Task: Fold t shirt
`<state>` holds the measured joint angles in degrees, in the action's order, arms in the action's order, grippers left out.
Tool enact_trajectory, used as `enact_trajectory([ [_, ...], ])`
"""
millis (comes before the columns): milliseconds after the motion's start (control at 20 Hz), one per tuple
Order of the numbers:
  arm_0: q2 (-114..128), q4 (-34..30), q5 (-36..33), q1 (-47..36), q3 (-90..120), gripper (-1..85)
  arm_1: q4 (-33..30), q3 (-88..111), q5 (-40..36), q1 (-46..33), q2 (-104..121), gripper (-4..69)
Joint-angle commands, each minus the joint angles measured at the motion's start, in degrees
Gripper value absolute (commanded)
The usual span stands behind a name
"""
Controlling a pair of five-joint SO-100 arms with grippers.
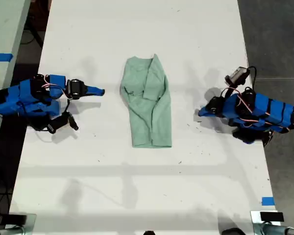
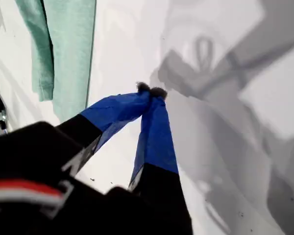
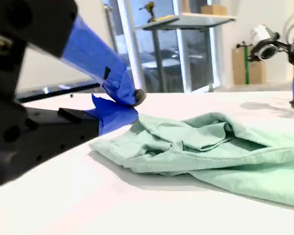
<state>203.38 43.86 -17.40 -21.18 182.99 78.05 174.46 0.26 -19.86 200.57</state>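
T shirt: pale mint-green, folded into a long narrow bundle, wrinkled at one end, lying flat mid-bench.

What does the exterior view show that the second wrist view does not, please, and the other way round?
Only the exterior view: the t shirt's whole outline, a long narrow strip on the table, both arms either side of it, and blue tape near the table's corner.
Only the second wrist view: windows behind the table, and the shirt's bunched folds from low down.
Both: the shirt, the table and my second gripper, shut and clear of the cloth.
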Motion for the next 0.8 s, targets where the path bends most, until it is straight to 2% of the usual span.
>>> enact_trajectory([
  [0,3.1,2.1,2.3,-0.8,1.0,-0.2,0.6,2.3,0.4,-0.3,0.7,-0.4],
  [450,3.1,3.1,3.1,-3.3,0.9,-0.2,0.6,2.2,-0.3,-0.4,0.7,-0.4],
  [750,3.1,3.4,3.3,-2.2,0.8,-0.2,0.8,2.2,0.3,-0.1,0.7,-0.4],
])
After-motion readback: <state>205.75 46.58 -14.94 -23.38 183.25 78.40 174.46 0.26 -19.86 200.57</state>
